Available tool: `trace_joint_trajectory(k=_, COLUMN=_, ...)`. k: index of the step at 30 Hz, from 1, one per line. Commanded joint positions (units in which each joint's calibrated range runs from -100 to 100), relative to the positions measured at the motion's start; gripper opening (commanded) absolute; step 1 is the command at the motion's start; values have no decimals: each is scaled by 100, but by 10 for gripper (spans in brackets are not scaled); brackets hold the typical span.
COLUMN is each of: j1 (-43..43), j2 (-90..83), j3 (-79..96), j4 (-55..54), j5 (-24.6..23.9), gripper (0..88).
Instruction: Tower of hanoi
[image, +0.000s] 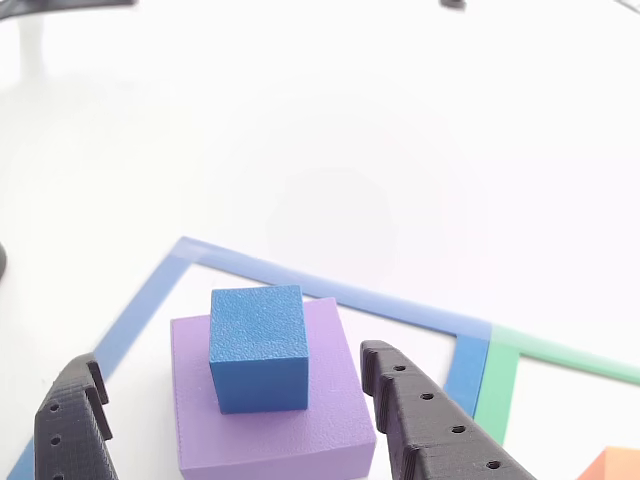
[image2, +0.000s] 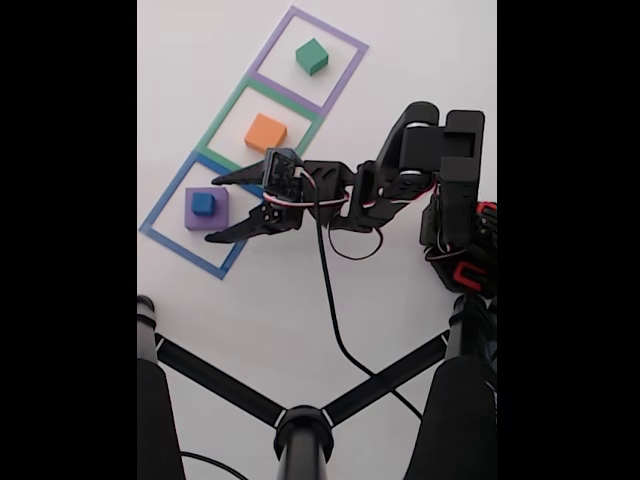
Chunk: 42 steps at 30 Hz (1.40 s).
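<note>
blue cube (image2: 203, 203) atop purple block (image2: 192, 220), end effector (image2: 211, 208) open

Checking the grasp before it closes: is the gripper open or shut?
Open. In the other view the gripper's fingers stand apart on either side of the blue cube, touching nothing.

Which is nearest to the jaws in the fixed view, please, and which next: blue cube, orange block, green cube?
Measured from the gripper:
1. Matte blue cube, atop the flat purple block, beside the open jaws.
2. Matte orange square block, middle outline.
3. Matte green cube, far outline.
</note>
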Motion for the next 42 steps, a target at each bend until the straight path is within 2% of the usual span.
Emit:
trace_joint_trajectory(k=1, j1=-59, j2=65, j3=-308, j4=-182, j5=0, gripper=297)
trace_joint_trajectory(k=18, j1=-242, j2=482, j3=-789, j4=-157, j5=0, gripper=280)
trace_joint_trajectory(k=30, j1=-272, j2=530, j3=-844, j4=-101, j5=0, gripper=88)
trace_joint_trajectory(k=42, j1=-242, j2=506, j3=-844, j4=-12, j5=0, gripper=19)
